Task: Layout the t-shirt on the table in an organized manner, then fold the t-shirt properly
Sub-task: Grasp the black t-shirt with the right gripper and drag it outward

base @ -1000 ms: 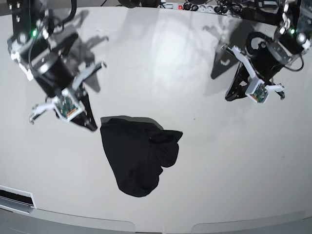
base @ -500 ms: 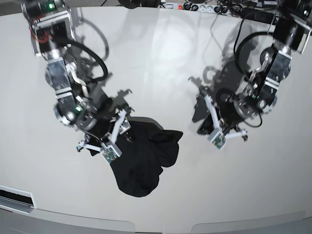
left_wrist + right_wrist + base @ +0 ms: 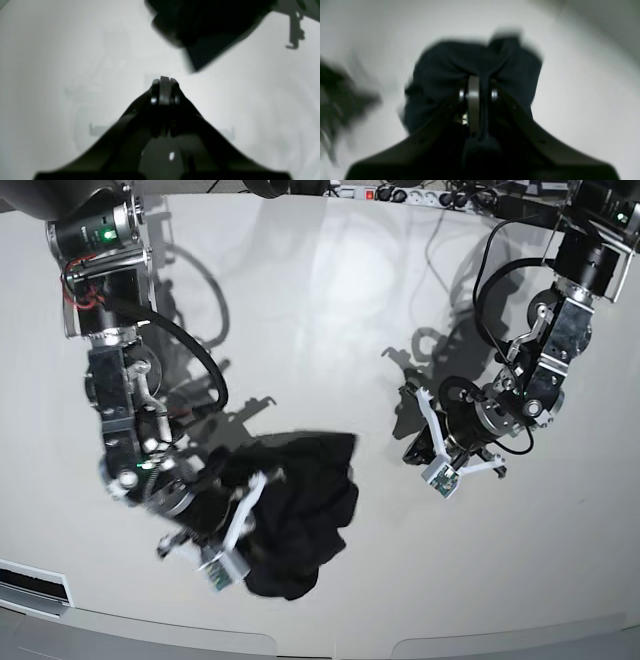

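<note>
The black t-shirt (image 3: 305,515) lies bunched on the white table (image 3: 330,330), near the front in the base view. My right gripper (image 3: 256,492) is at the shirt's left edge. In the right wrist view, which is blurred, that gripper (image 3: 477,86) is shut on a pinched fold of the t-shirt (image 3: 440,67). My left gripper (image 3: 412,448) hangs over bare table right of the shirt, apart from it. The left wrist view shows the left gripper (image 3: 164,83) shut with nothing in it, and a corner of the t-shirt (image 3: 207,32) ahead of it.
A power strip with cables (image 3: 400,194) runs along the table's back edge. The curved front edge (image 3: 330,642) lies just beyond the shirt. A dark slot (image 3: 30,585) sits at the front left.
My right arm swung down onto the shirt's left edge, closed on it and dragged the cloth into a tighter bunch toward the front. The left arm came in towards the shirt, then held.
</note>
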You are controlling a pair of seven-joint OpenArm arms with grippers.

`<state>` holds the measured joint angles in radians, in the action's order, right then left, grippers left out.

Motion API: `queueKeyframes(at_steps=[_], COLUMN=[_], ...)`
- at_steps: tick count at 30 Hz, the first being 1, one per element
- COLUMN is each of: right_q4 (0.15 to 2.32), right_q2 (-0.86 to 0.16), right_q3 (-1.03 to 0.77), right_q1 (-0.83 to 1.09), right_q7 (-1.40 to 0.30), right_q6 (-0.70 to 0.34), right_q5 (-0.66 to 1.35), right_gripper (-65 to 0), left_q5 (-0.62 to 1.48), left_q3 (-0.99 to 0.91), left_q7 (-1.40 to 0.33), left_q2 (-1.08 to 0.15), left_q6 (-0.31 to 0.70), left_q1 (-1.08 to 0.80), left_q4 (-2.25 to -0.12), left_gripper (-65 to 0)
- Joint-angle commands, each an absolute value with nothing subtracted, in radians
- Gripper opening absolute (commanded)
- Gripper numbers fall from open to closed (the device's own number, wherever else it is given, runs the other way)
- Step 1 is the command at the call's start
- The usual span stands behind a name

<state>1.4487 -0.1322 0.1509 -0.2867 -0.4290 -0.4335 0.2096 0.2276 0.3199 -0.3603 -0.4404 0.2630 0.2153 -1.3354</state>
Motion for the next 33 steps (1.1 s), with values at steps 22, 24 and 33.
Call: queueKeyframes(at_steps=[22, 24, 33], right_q4=[1.665, 1.665, 1.665], right_q2=[-0.134, -0.133, -0.134], right_q3=[-0.05, -0.063, -0.083], right_q1=[-0.277, -0.276, -0.274], right_q7=[-0.775, -0.791, -0.915], right_q6=[-0.487, -0.449, -0.655], right_q5=[0.387, 0.325, 0.553], right_gripper=[-39.6, -39.5, -39.5], left_q5=[0.237, 0.237, 0.237], left_q3=[0.313, 0.313, 0.313], left_q7=[-0.342, -0.342, -0.345], left_q2=[-0.468, -0.468, -0.468], left_q6=[0.259, 0.259, 0.26], left_q1=[0.222, 0.222, 0.222], left_q4=[-1.351, -1.351, -1.351], left_gripper=[-65.0, -65.0, -65.0])
